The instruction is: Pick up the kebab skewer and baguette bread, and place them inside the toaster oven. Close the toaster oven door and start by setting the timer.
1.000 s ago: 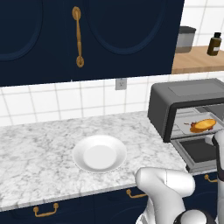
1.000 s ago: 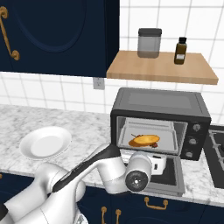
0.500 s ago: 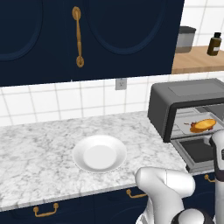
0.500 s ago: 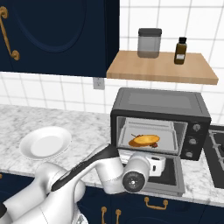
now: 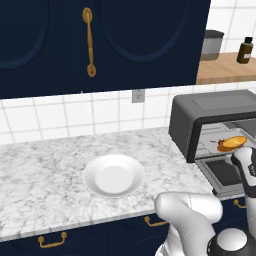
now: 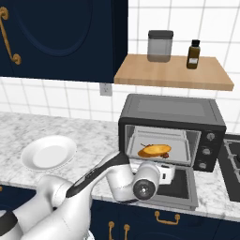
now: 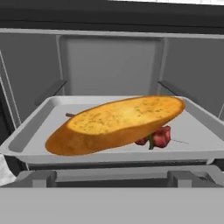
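The gripper (image 6: 165, 172) stood wide and empty above the lowered toaster oven door (image 6: 180, 190). The baguette bread (image 7: 116, 124) and kebab skewer (image 7: 159, 136) lay inside the toaster oven (image 6: 171, 124). Loading looked finished; next, swing the door shut.

Toaster oven (image 6: 171, 112) mouth open; baguette bread (image 7: 116, 124) and kebab skewer (image 7: 158, 136) crowd tray (image 7: 30, 135).

1. The bread (image 7: 116, 124) was golden orange-brown with green speckles on top.
2. The skewer (image 7: 159, 137) had dark red chunks.
3. The toaster oven (image 6: 171, 123) was dark grey; its tray (image 7: 30, 135) light grey.
4. The plate (image 5: 114, 175) was white.
5. The counter (image 5: 40, 180) was grey-and-white marbled.
6. The cabinets (image 5: 125, 40) were navy with brass handles (image 5: 89, 42).
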